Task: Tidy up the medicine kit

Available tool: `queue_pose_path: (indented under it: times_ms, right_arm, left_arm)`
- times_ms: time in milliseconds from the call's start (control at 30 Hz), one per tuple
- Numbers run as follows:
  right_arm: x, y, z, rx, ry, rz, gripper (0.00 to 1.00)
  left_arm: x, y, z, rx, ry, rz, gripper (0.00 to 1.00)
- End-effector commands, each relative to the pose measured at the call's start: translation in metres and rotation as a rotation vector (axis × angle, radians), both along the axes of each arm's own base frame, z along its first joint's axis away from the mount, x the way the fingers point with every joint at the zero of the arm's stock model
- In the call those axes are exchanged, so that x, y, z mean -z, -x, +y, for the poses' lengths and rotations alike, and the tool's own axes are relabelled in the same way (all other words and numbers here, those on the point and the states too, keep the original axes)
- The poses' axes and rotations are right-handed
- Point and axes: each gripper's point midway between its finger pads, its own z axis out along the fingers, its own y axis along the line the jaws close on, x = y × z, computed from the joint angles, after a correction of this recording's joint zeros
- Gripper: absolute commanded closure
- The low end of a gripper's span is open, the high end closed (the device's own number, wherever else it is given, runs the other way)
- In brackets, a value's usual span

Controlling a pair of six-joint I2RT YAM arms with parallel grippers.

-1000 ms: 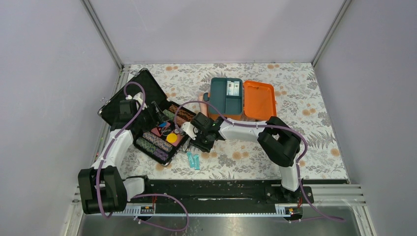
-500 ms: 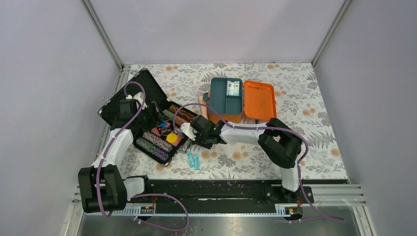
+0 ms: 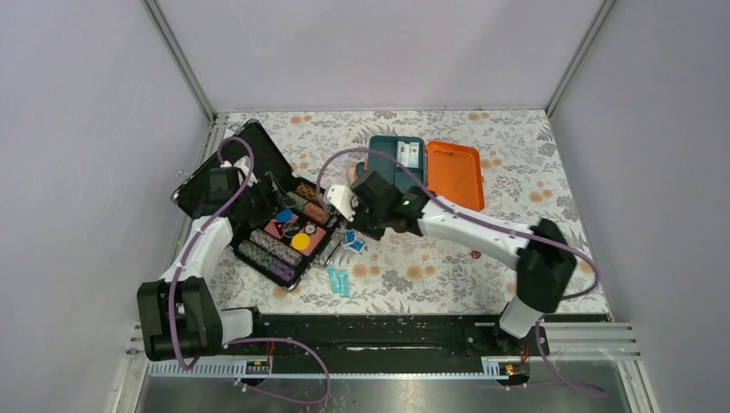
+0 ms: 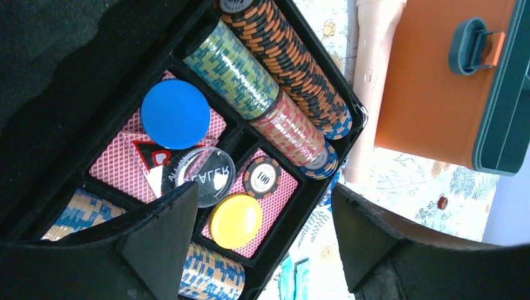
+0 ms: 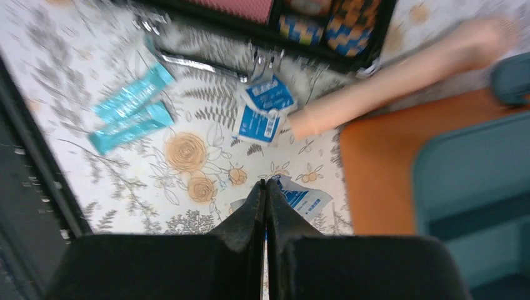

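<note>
The medicine kit (image 3: 454, 175) lies open at the back of the table, its orange lid flat on the right and its dark teal tray (image 3: 396, 168) on the left. The right wrist view shows its orange wall (image 5: 375, 169) and teal tray at the right. My right gripper (image 5: 265, 184) is shut on a blue-and-white sachet (image 5: 309, 199), just left of the kit and above the cloth (image 3: 351, 225). Two more blue sachets (image 5: 264, 111) lie on the cloth below. My left gripper (image 4: 262, 190) hangs open over the black chip case (image 3: 258, 206), holding nothing.
A beige tube (image 5: 400, 81) lies along the kit's left side. Two teal sachets (image 3: 338, 280) lie near the front, a silver strip (image 5: 200, 62) rests by the chip case, and a small red thing (image 3: 474, 254) sits right of centre. Grey walls enclose the table.
My right gripper closed on the blue-and-white sachet, lifted, and swung back toward the kit. The right arm's elbow moved right. The left arm stayed put.
</note>
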Motion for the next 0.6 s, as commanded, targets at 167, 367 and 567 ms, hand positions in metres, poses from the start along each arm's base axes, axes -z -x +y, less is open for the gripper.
queue_pose_path:
  times_ms: [167,367,567]
  right_arm:
    - [-0.141,-0.012,-0.007,-0.005,-0.3,-0.107,1.0]
    - [-0.167,-0.07,-0.023,-0.209,-0.339,-0.368,1.0]
    - [-0.139,-0.11,-0.014,-0.438,-0.246,-0.507,1.0]
  left_arm:
    - [-0.025,-0.021,-0.005,0.095,0.048,-0.02,0.24]
    - [-0.044,-0.026,-0.007,0.153,0.022,-0.084,0.23]
    - [-0.049,-0.026,-0.005,0.175,-0.022,-0.063,0.23]
